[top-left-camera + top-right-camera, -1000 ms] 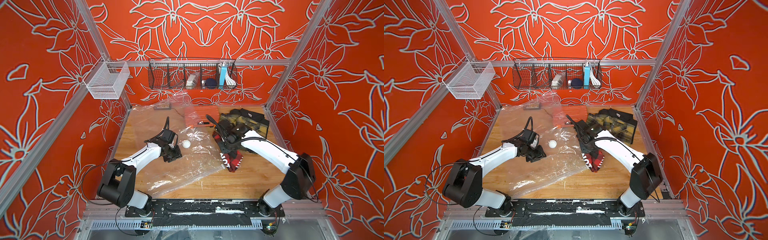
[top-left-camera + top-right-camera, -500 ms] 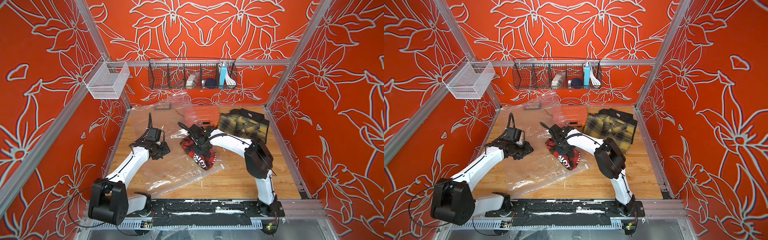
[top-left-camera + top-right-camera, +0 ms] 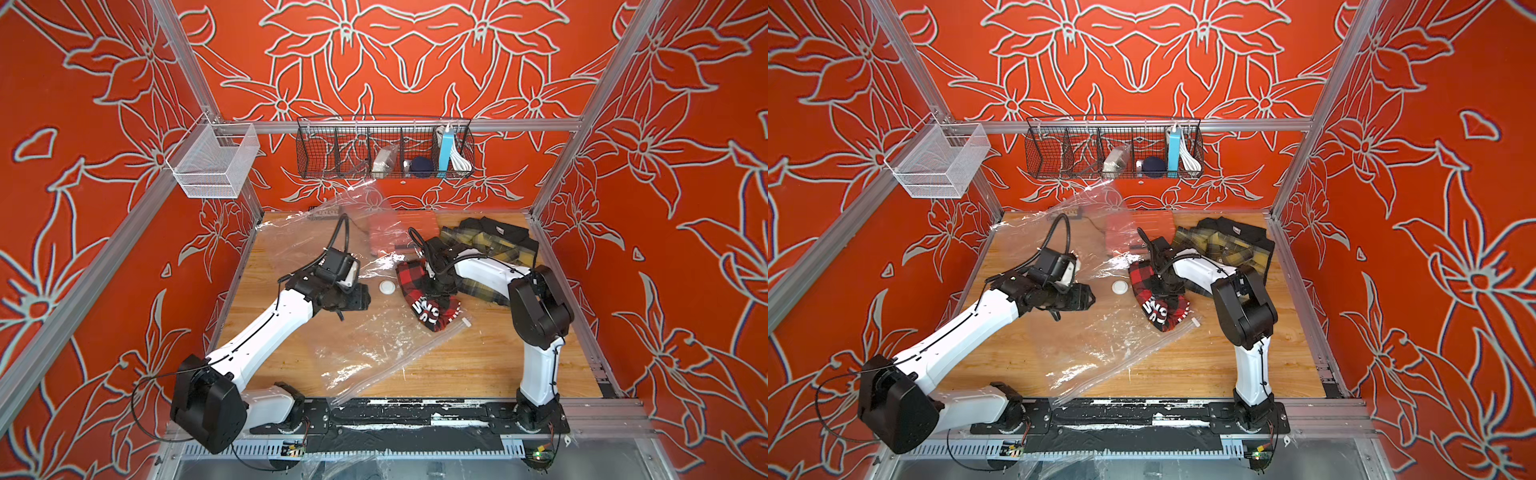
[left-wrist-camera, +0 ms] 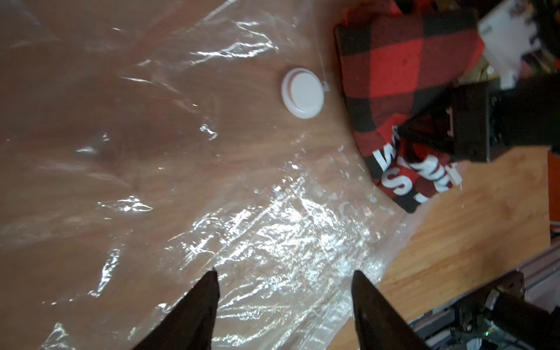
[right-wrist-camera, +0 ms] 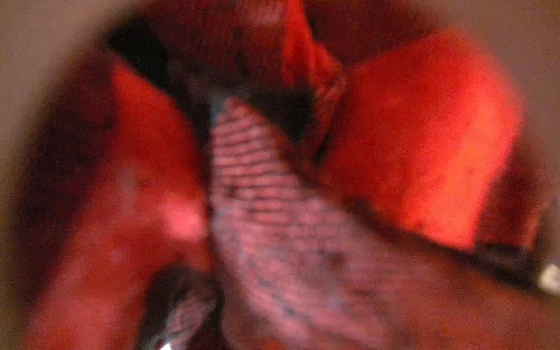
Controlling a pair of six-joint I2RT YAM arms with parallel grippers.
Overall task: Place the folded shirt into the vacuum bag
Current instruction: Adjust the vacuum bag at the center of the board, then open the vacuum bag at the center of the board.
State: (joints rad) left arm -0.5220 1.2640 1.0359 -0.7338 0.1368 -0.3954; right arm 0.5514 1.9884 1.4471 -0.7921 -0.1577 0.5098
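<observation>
Left fingers [image 4: 200,303] spread wide, empty, above the bag [image 3: 365,345]. Right fingers [image 4: 424,139] clenched on the shirt [image 3: 409,278], mid-frame in both top views at the bag's right edge, its long axis slanting upper left to lower right.

Both top views are looking steeply down from high at the front, taking in the whole table [image 3: 478,365] alike. The left wrist camera is looking past its fingers [image 4: 194,312] onto the vacuum bag [image 4: 121,151], which the top views are also showing. The right wrist camera is sitting close against the folded shirt [image 5: 424,136], blurred.
</observation>
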